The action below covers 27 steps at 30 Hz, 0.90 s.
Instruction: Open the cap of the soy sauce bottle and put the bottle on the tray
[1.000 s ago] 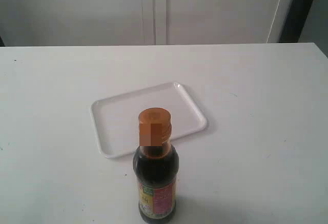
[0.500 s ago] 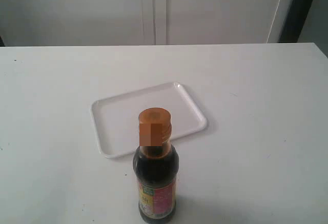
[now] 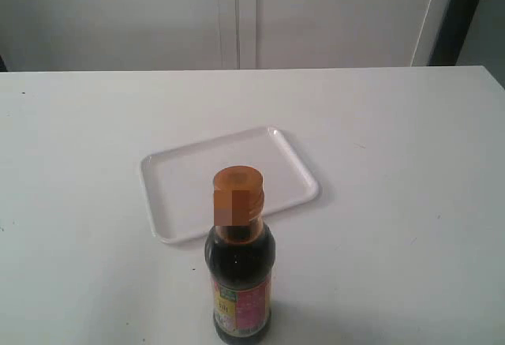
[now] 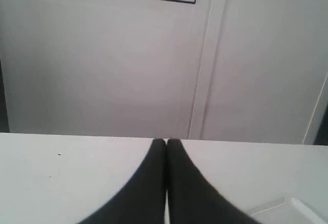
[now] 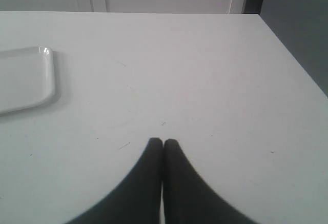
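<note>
The soy sauce bottle (image 3: pixel 240 282) stands upright at the near edge of the white table in the exterior view, dark liquid inside and a red-pink and yellow label low on its body. Its orange-brown cap (image 3: pixel 237 193) is down on the neck. Just behind it lies the white tray (image 3: pixel 181 171), with nothing on it; one corner shows as the tray (image 5: pixel 25 78) in the right wrist view and the tray (image 4: pixel 289 211) in the left wrist view. My left gripper (image 4: pixel 166 141) and right gripper (image 5: pixel 163 141) are shut with nothing held. Neither arm shows in the exterior view.
The white table (image 3: pixel 410 163) ends at a pale cabinet wall (image 3: pixel 237 13) at the back. Its right edge (image 5: pixel 292 60) drops off to a dark floor in the right wrist view.
</note>
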{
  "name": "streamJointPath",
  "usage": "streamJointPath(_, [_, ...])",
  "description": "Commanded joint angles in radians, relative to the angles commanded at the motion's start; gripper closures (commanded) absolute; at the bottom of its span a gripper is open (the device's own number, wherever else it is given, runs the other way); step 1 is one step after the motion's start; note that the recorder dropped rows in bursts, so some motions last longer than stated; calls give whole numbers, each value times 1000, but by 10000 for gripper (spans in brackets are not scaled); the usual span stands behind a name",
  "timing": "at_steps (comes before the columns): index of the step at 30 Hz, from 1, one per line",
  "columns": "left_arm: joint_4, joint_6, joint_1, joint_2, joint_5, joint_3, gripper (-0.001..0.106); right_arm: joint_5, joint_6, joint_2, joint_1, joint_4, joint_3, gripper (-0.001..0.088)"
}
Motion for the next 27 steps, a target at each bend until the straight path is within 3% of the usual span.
streamJointPath(3, [181,-146,0,47,-131,0,1053,0,0,0,0,0,0,868])
streamJointPath(7, [288,-196,-2,105,-249,0,1053,0,0,0,0,0,0,868])
streamJointPath(10, [316,-227,-38,133,-252,0,1053,0,0,0,0,0,0,868])
streamJointPath(15, [518,-298,-117,181,-359,0,1053,0,0,0,0,0,0,868])
streamJointPath(19, [547,-426,-139,239,-512,0,1053,0,0,0,0,0,0,868])
streamJointPath(25, [614,-493,-139,312,-764,0,1049,0,0,0,0,0,0,868])
streamJointPath(27, [647,-496,-139,328,-791,0,994,0,0,0,0,0,0,868])
